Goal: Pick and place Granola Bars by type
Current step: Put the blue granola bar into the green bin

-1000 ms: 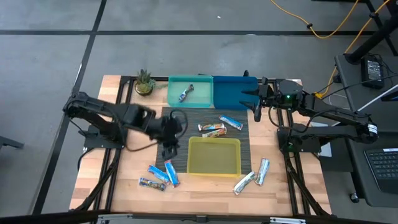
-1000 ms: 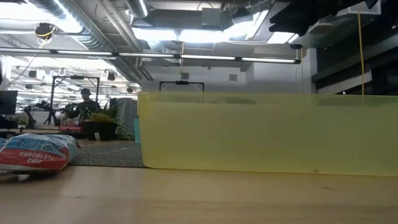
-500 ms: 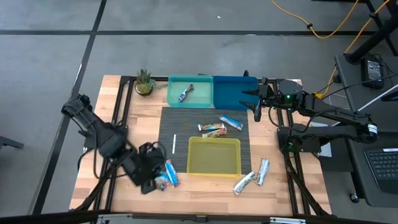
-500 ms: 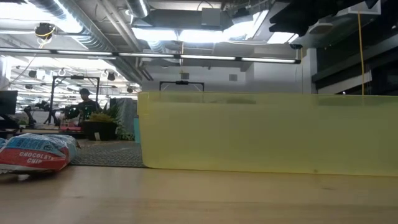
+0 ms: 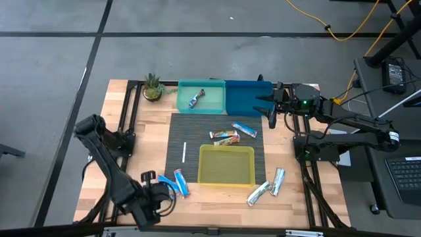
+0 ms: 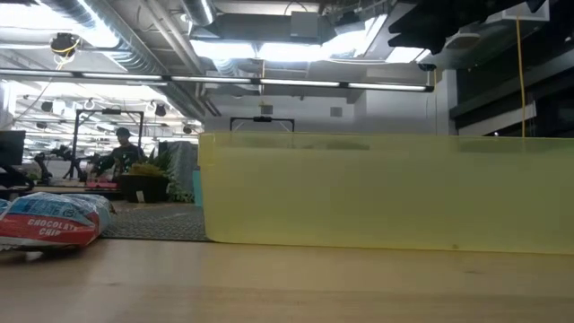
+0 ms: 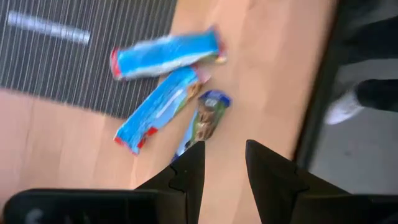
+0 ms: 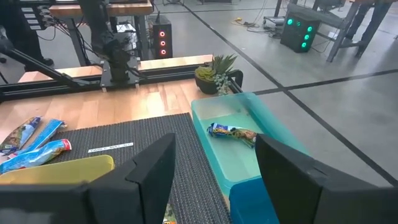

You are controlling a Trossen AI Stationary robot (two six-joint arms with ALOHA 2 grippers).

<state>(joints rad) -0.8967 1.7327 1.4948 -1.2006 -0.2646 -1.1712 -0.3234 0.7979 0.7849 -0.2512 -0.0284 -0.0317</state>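
Wooden slats formed the worktop (image 5: pixel 99 171), a dark ribbed mat (image 5: pixel 177 131) laid across its middle. At the front-left corner the left tool (image 5: pixel 152 201) hung low, fingers (image 7: pixel 189 171) slightly apart and empty, above a cluster of three granola bars: two blue bars (image 7: pixel 165 53) (image 7: pixel 160 109) and one multicoloured bar (image 7: pixel 208 118), the three lying at the mat's edge and touching at one end. The right tool (image 5: pixel 268 105) waited at the back right beside the blue bin (image 5: pixel 247 99), its fingers (image 8: pixel 149 171) spread wide and holding nothing. A multicoloured bar (image 5: pixel 196 99) lay in the teal bin (image 5: pixel 187 105). Three more bars (image 5: pixel 225 137) (image 5: pixel 245 130) rested on the mat behind the yellow bin (image 5: pixel 227 179), and two silver-blue bars (image 5: pixel 259 193) (image 5: pixel 278 182) sat to its right. A thin white stick (image 5: pixel 184 151) lay on the mat.
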